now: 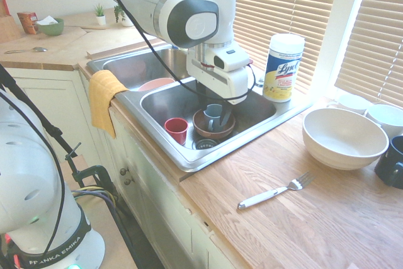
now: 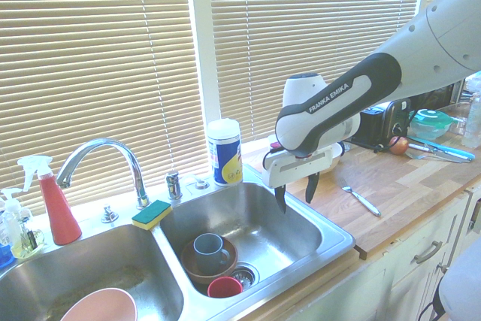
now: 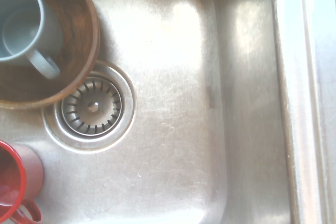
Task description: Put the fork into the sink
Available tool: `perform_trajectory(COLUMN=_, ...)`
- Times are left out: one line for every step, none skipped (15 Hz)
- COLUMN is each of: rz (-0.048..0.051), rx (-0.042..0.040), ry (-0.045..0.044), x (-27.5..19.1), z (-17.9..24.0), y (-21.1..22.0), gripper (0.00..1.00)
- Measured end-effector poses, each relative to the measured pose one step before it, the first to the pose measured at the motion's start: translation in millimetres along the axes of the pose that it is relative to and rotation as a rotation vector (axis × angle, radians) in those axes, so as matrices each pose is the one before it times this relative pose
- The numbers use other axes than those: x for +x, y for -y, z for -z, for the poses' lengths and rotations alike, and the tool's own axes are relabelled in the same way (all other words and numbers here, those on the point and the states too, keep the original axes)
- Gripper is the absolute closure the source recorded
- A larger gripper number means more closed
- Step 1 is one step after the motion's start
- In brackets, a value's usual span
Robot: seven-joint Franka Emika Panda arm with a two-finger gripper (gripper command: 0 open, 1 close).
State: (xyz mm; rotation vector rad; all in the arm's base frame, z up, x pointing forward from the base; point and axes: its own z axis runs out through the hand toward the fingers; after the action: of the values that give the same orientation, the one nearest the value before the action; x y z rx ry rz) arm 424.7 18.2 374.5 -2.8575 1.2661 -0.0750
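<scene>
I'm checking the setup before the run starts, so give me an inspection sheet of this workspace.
Surface: wooden counter beside the sink.
Job's things: fork lies on the counter, not in the sink.
Clutter: blue mug in brown bowl, red cup, white bowl, wipes canister, sponge, yellow cloth.
Grippers: gripper open, empty, over the basin.
Cables: nothing seen.
Surroundings: window blinds, faucet.
</scene>
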Motion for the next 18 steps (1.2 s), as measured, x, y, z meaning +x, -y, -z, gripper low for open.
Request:
perform_trajectory(rz=-0.00011, rx=-0.00091, ry=0.00089, x=0.06, z=-0.59, y=-0.01, gripper=0.0)
perform_trajectory(rz=-0.00031, rx=-0.00012, ry=0.00009, x=0.14, z=-0.23, y=-0.04, gripper=0.0)
perform_trajectory(rz=-0.00594, rx=0.00163, ry=-0.00244, x=1.27, z=0.61, y=-0.41, gripper=0.0)
perform_trajectory(rz=-0.01072, rx=0.00283, ry=-0.00579, x=3.91, z=2.36, y=-1.53, gripper=0.0)
perform_trajectory(rz=-0.01655, rx=0.00718, ry=-0.00809, x=7.05, z=4.68, y=-2.87, gripper=0.0)
perform_trajectory(rz=-0.02246, rx=0.00745, ry=-0.00841, x=9.39, z=5.36, y=-5.24, gripper=0.0)
perform_trajectory(rz=-0.02674, rx=0.00463, ry=-0.00869, x=11.43, z=5.35, y=-9.12, gripper=0.0)
perform_trajectory(rz=-0.02362, rx=-0.00077, ry=-0.00803, x=11.2, z=4.91, y=-11.3, gripper=0.0)
perform_trajectory(rz=-0.0203, rx=-0.00811, ry=-0.00718, x=12.99, z=4.89, y=-14.74, gripper=0.0)
perform_trajectory(rz=-0.01188, rx=-0.00856, ry=-0.00378, x=13.2, z=3.66, y=-17.16, gripper=0.0)
perform_trajectory(rz=0.00083, rx=-0.00747, ry=-0.00242, x=11.86, z=0.82, y=-17.91, gripper=0.0)
perform_trajectory(rz=0.00754, rx=-0.00913, ry=-0.00041, x=10.55, z=-1.61, y=-18.09, gripper=0.0)
perform_trajectory(rz=0.01417, rx=-0.01136, ry=0.00257, x=8.13, z=-5.29, y=-17.46, gripper=0.0)
perform_trajectory(rz=0.01501, rx=-0.00782, ry=-0.00241, x=6.22, z=-7.77, y=-15.63, gripper=0.0)
perform_trajectory(rz=0.01297, rx=0.00204, ry=-0.00559, x=3.27, z=-8.86, y=-12.35, gripper=0.0)
perform_trajectory(rz=0.00517, rx=0.00641, ry=-0.00492, x=1.55, z=-9.3, y=-9.55, gripper=0.0)
perform_trajectory(rz=-0.00251, rx=0.00493, ry=0.00025, x=-0.17, z=-9.53, y=-6.75, gripper=0.0)
perform_trajectory(rz=-0.00457, rx=0.00231, ry=0.00102, x=0.04, z=-8.32, y=-3.58, gripper=0.0)
